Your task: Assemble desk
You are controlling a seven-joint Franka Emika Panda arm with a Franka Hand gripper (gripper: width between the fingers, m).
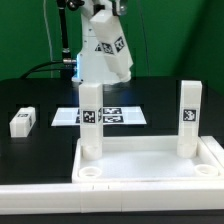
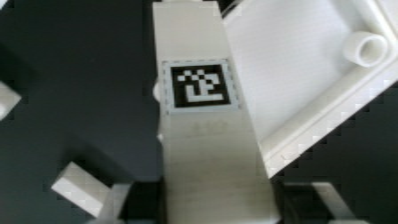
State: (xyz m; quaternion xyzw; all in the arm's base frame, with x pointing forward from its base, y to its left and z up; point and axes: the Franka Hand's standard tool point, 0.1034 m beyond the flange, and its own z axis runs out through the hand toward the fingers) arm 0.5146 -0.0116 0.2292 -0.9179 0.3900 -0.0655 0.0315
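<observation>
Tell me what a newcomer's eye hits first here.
Two legs stand upright at the far corners of the white tabletop, at the front of the exterior view. The hand grips a third leg, up in the air; both upright legs stand free. A fourth leg lies loose on the black table at that view's left.

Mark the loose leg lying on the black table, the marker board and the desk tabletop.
Loose white blocky plastic leg [image 1: 22, 121], exterior view, upper face.
Thin flat white marker board [image 1: 120, 116], exterior view, printed middle.
Wide white rimmed plastic tabletop [image 1: 140, 162], exterior view, bare inner floor.
</observation>
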